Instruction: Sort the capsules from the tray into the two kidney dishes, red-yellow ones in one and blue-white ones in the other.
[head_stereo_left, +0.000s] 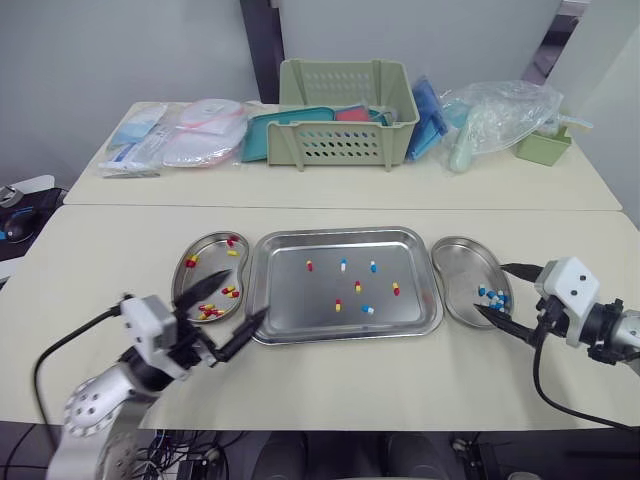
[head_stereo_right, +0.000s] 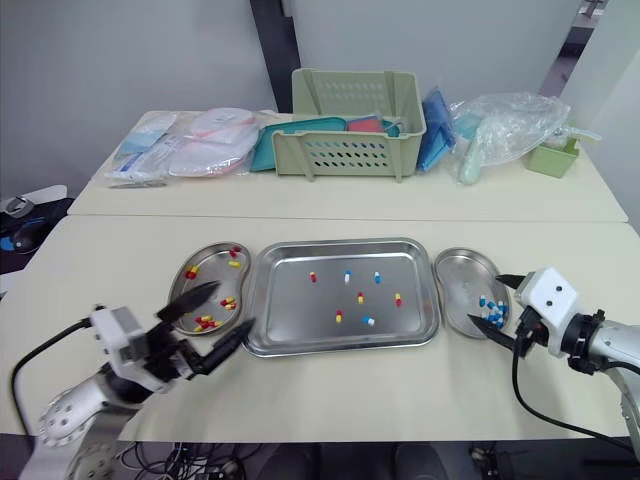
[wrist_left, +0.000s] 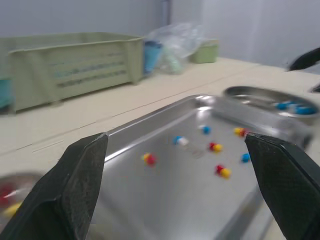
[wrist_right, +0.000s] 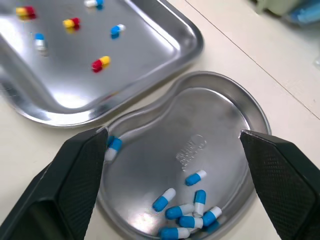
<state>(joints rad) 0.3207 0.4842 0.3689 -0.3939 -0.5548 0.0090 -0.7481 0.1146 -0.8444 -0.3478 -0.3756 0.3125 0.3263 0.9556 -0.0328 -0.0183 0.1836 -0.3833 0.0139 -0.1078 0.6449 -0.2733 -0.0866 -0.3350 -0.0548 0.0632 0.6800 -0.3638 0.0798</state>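
Fingers (wrist_right: 70, 190) of right gripper (head_stereo_left: 489, 287) wide, flanking blue-white capsules (wrist_right: 187, 220) in kidney dish (wrist_right: 225, 125); left gripper (head_stereo_left: 248, 293) wide, at tray (head_stereo_left: 290, 300) edge.

A shiny rectangular metal tray (head_stereo_left: 290, 305) lies flat on the table between two metal kidney dishes, each just beside one of its short ends. In the tray lie four red-yellow capsules (head_stereo_left: 358, 287) and three blue-white capsules (head_stereo_left: 368, 310), scattered apart around its middle. The left dish (head_stereo_left: 205, 268) holds only red-yellow ones: a few at its far end and a red-yellow pile (head_stereo_left: 208, 312) at its near end. The right dish (head_stereo_left: 458, 262) holds a blue-white pile (wrist_right: 190, 217) at its near end, and a stray blue-white capsule (wrist_right: 113, 146) lies against the wall on the tray's side.
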